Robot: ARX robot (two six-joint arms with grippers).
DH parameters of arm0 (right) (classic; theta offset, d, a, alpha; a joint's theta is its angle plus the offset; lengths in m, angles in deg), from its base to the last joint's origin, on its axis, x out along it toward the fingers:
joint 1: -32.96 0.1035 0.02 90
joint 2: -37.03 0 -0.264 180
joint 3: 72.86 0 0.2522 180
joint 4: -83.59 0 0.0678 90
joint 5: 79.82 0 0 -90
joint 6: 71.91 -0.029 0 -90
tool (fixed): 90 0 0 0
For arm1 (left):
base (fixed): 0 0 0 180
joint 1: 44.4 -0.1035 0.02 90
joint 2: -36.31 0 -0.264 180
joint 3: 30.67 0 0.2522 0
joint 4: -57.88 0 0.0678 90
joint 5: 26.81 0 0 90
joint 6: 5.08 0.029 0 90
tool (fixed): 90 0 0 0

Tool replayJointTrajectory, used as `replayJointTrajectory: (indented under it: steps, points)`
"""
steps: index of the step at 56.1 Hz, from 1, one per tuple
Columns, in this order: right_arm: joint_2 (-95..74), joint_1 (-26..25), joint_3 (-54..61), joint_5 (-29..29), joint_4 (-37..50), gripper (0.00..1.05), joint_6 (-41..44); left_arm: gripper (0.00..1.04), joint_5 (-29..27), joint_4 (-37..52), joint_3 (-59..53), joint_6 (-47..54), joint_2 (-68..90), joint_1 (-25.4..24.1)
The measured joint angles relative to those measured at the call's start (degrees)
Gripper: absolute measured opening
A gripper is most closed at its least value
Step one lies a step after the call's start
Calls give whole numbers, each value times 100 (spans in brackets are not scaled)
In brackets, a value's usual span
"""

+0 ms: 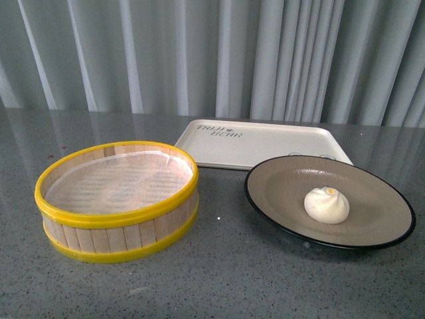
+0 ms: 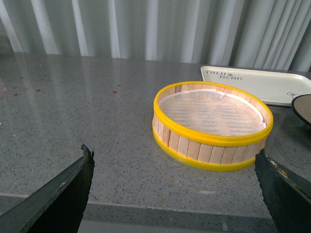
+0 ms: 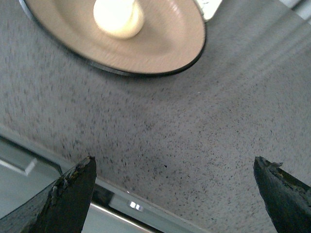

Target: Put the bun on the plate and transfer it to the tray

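1. The left gripper shows only in its wrist view. Its 2 dark fingers are spread wide apart with nothing between them, released and empty, above the near left part of the grey speckled table.
2. A round wooden steamer basket with yellow rims stands upright on the left of the table. Its pale lining is bare, and it sits apart from the other items.
3. The tray lies flat at the far middle of the table, in front of the grey curtain. Its dark lettering is in the far left corner.
4. The plate rests on the table to the right of the basket and just near of the tray. In the front view its far rim overlaps the tray's near right edge, and I cannot tell whether the 2 touch.
5. The bun sits on the plate, near its centre, upright with its pleated top and yellowish dot facing up. Nothing grips it.
6. The right gripper appears only in its wrist view. Its 2 fingers are parted wide, released and holding nothing, over bare table near the front edge, clear of the plate and bun.
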Motion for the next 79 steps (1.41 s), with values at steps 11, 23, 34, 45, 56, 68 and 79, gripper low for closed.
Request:
replayJointTrajectory:
  steps: [11, 23, 34, 45, 56, 68, 79]
  points:
    - [-1169, 289, -328, -39, 328, 96, 3047, 98, 0, 0, 0, 0, 0, 0]
    - [-1952, 291, -695, -111, 538, 96, 4419, 98, 0, 0, 0, 0, 0, 0]
    - [-2603, 345, -1067, -146, 903, 96, 5154, 98, 0, 0, 0, 0, 0, 0]
    - [-3185, 597, -1307, -61, 1388, 96, 5230, 98, 0, 0, 0, 0, 0, 0]
    - [-3637, 846, -1327, 31, 1816, 96, 5165, 98, 0, 0, 0, 0, 0, 0]
    - [-3919, 953, -1493, 81, 1996, 96, 5165, 98, 0, 0, 0, -2, 0, 0]
    - [-4098, 1038, -1685, 168, 1998, 83, 5145, 98, 0, 0, 0, 0, 0, 0]
